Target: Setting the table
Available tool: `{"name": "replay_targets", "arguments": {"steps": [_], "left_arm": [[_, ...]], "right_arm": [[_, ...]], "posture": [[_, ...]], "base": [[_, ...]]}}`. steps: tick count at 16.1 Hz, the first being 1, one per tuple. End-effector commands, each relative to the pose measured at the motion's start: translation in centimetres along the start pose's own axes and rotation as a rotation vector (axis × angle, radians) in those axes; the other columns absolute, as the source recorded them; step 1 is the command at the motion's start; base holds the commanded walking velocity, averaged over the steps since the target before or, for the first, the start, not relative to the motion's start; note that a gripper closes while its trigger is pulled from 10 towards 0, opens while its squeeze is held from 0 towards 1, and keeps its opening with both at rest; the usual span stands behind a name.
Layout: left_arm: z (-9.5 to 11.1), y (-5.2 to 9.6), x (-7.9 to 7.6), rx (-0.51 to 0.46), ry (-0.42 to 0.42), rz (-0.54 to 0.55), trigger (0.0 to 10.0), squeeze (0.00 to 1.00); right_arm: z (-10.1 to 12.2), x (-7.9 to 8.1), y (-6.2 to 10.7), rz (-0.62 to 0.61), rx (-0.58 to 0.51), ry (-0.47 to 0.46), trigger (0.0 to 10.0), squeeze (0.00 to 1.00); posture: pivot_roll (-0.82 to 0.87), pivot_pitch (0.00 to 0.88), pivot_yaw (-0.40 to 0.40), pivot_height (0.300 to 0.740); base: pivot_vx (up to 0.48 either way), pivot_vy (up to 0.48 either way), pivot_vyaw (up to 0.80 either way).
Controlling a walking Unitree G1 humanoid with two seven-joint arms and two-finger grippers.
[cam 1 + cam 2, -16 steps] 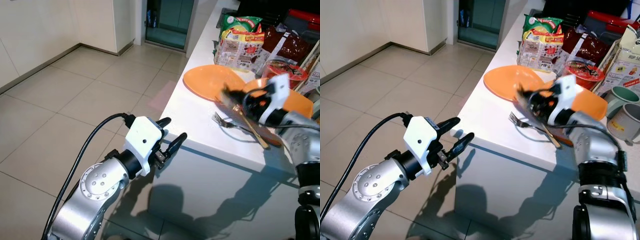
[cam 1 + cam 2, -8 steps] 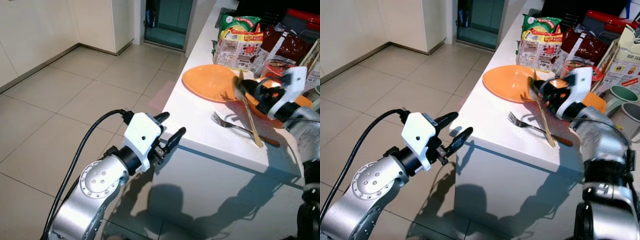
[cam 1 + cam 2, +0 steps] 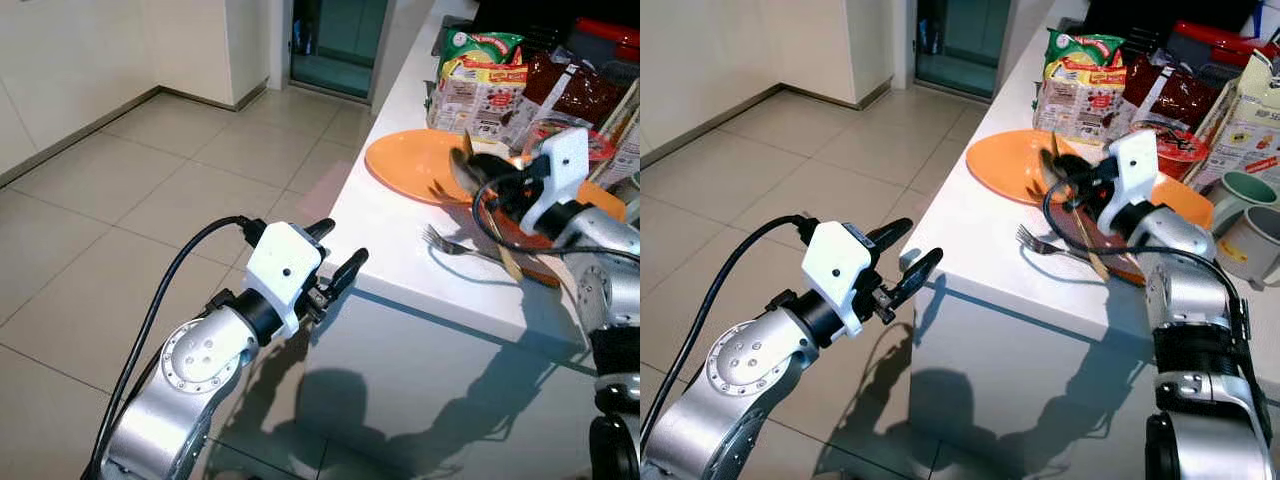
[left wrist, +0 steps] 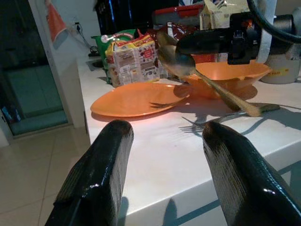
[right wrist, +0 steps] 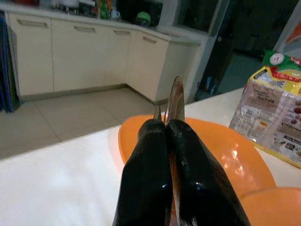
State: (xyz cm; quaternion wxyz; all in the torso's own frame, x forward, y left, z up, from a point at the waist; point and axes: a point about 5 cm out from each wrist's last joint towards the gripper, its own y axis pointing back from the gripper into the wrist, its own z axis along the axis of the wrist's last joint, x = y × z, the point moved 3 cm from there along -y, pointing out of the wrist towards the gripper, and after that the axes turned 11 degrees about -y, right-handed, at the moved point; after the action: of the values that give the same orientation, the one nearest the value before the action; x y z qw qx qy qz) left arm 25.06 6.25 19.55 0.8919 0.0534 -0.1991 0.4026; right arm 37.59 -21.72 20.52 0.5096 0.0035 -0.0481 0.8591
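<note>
Spoon (image 4: pixel 197 75) handling was the matter at hand: the right gripper (image 3: pixel 1065 178) had its two black fingers (image 5: pixel 162 165) pressed tight together on two spoons near their bowl ends, holding them above the white table (image 3: pixel 385 235) between the orange plate (image 3: pixel 415 165) and the orange bowl (image 4: pixel 225 75). Their long golden handles slanted down toward the table edge, the tips close to the fork (image 3: pixel 455 248) that lay on the white top; whether the tips touched anything could not be told. By their look the spoons were thin, stiff metal, light and probably smooth, so a pinch that close to one end would likely let them swing or slip, and a hold nearer the middle of the handles would have steadied them. Their hard tips could also knock the fork or scrape the bowl if lowered carelessly. The left gripper (image 3: pixel 335 265) hung off the near side of the table over the tiled floor (image 3: pixel 130 190), fingers (image 4: pixel 99 174) spread apart and carrying nothing. Food packets (image 3: pixel 480 85) and mugs (image 3: pixel 1245 225) crowded the far end
</note>
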Motion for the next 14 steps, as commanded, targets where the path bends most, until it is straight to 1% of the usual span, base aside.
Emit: {"name": "replay_targets", "arguments": {"steps": [1,5,9,12,13,14], "left_arm": [[0.1,-0.2,0.0,-0.006,-0.005,0.001,10.0,0.0],[0.2,-0.2,-0.2,-0.011,-0.001,-0.001,10.0,0.0],[0.2,-0.1,-0.4,-0.014,0.004,-0.001,10.0,0.0],[0.1,-0.1,-0.5,-0.012,0.007,-0.003,10.0,0.0],[0.1,-0.1,-0.5,-0.011,0.008,-0.003,10.0,0.0],[0.1,-0.2,-0.6,-0.011,0.01,-0.003,10.0,0.0]], "right_arm": [[1.2,-0.4,0.0,-0.002,-0.039,-0.026,0.0,0.0],[2.2,-0.9,0.3,0.01,-0.059,-0.046,0.0,0.0],[2.9,-1.8,1.0,-0.01,-0.067,-0.052,0.0,0.0],[2.6,-1.9,1.2,-0.016,-0.059,-0.056,0.0,0.0],[2.5,-1.9,1.3,-0.012,-0.06,-0.072,0.0,0.0],[2.2,-1.7,1.3,0.008,-0.035,-0.074,0.0,0.0]], "posture": [[0.04,0.0,-0.098,0.74],[0.03,0.0,-0.106,0.74],[0.03,0.0,-0.108,0.74],[0.03,0.0,-0.107,0.74],[0.03,0.0,-0.108,0.74],[0.03,0.0,-0.11,0.74]], "base": [[0.0,0.0,0.0],[0.0,0.0,0.0],[0.0,0.0,0.0],[0.0,0.0,0.0],[0.0,0.0,0.0],[0.0,0.0,0.0]]}}
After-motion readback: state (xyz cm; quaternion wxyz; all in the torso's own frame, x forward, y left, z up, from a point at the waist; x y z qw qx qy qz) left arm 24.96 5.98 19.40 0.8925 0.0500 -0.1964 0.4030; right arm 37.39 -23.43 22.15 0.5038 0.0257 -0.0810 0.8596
